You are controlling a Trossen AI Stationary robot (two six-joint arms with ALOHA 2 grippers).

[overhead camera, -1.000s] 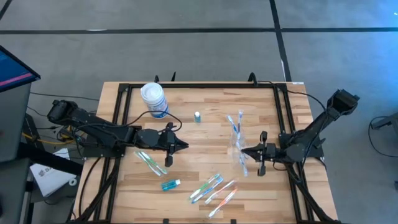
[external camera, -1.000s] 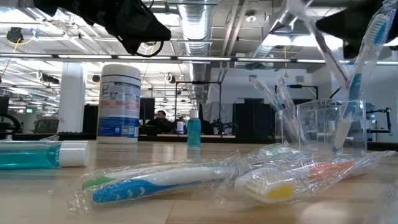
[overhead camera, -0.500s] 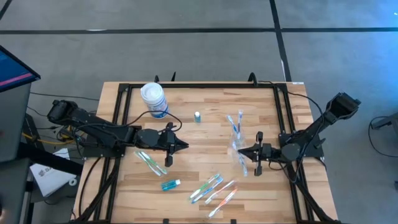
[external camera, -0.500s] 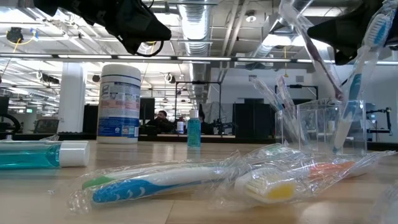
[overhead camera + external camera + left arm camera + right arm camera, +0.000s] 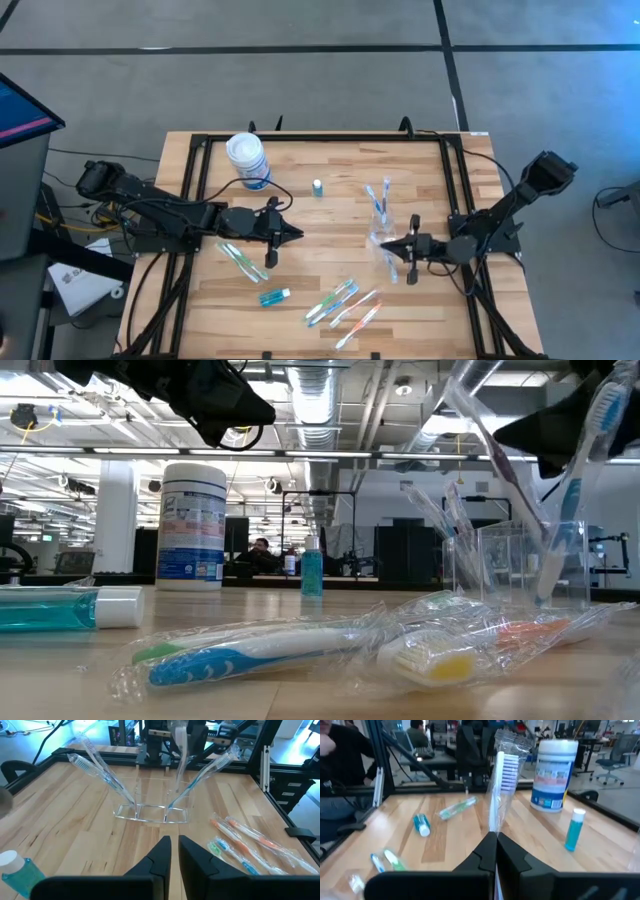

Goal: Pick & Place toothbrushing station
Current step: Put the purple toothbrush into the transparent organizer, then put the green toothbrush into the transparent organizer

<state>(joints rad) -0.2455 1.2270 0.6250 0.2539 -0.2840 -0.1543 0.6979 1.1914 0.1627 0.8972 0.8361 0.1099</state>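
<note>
The clear plastic cup (image 5: pixel 382 228) stands right of the table's middle, and several toothbrushes (image 5: pixel 102 770) lean in it, heads up. Just to its right is my right gripper (image 5: pixel 388 244), shut on a wrapped toothbrush (image 5: pixel 497 780) with purple bristles, whose lower end (image 5: pixel 541 516) reaches the cup's rim. My left gripper (image 5: pixel 297 234) hangs over the table's middle, pointing at the cup (image 5: pixel 152 812). It is shut to a narrow slit with nothing in it. More wrapped toothbrushes (image 5: pixel 340 300) and a teal tube (image 5: pixel 274 296) lie flat near the front edge. My right gripper pinches the wrapped toothbrush by its handle (image 5: pixel 492 827), just below the head, between its two fingers. The fingers come in level from the table's right and lie across the brush. The brush stands steeply tilted, head up, hanging down into the cup.
A white canister with a blue label (image 5: pixel 247 160) stands at the far left. A small teal bottle (image 5: pixel 317 187) stands upright behind the middle. Two wrapped toothbrushes (image 5: pixel 241 260) lie left of centre. Black frame rails (image 5: pixel 455 180) run along the table's sides.
My right gripper has sunk a little and edged toward the cup, still shut on the wrapped toothbrush. The brush's lower end has come down to the cup's rim.
</note>
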